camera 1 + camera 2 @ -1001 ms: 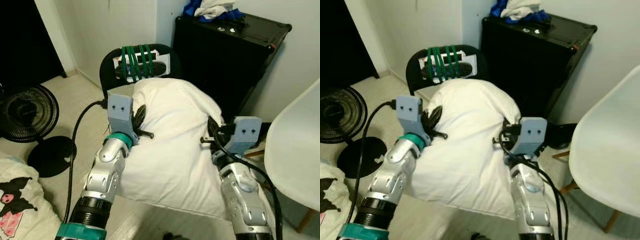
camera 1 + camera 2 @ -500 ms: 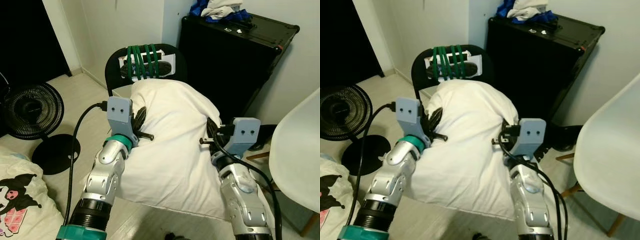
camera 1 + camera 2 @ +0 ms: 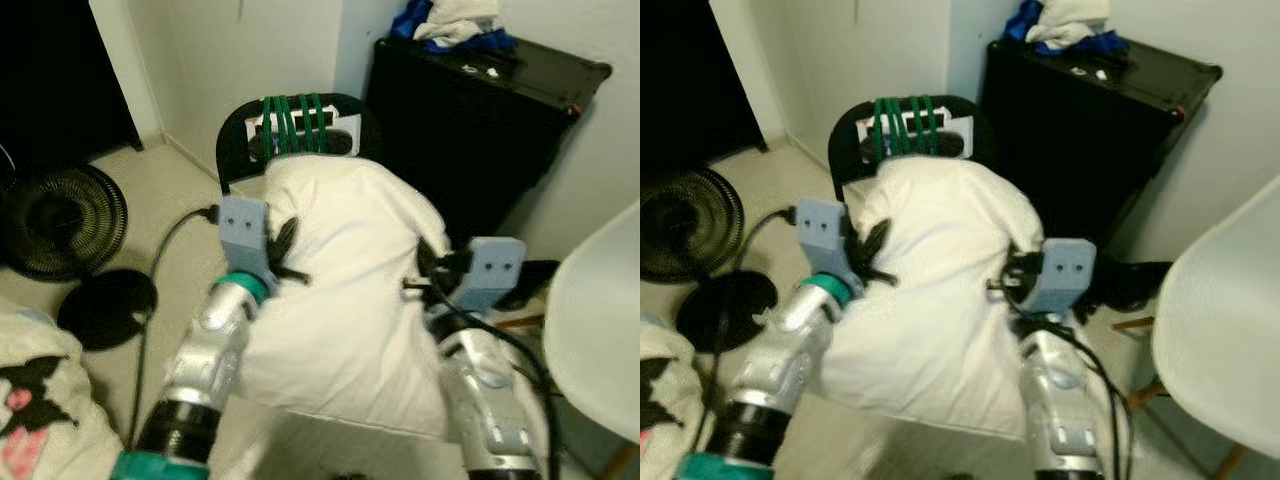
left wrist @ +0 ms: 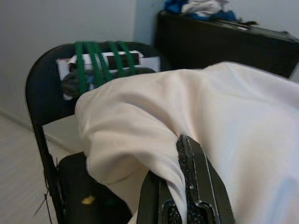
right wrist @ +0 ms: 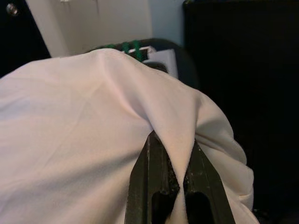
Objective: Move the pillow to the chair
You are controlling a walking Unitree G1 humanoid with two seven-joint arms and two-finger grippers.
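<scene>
- Left eye view: the white pillow (image 3: 345,280) hangs in the air between the two arms, its top edge just in front of the backrest of the black chair (image 3: 238,140). The left claw (image 3: 283,243) is clenched on the pillow's left side; the right claw (image 3: 432,262) is clenched on its right side. Green cord (image 3: 296,122) is wound around the chair back. A black case (image 3: 480,130) stands behind the pillow, with blue and white cloth (image 3: 455,20) piled on top. A black fan (image 3: 60,210) stands on the floor to the left, and a white seat (image 3: 600,320) is at the right edge.
- Right eye view: same scene, slightly blurred. A printed cushion (image 3: 660,385) lies at lower left.
- Left wrist view: the two black fingers (image 4: 196,186) pinch a fold of pillow fabric between them. The chair's backrest and green cord are close behind the pillow; the seat is below.
- Right wrist view: the black fingers (image 5: 152,182) grip a ridge of the pillow fabric, with cloth drawn taut between them.
</scene>
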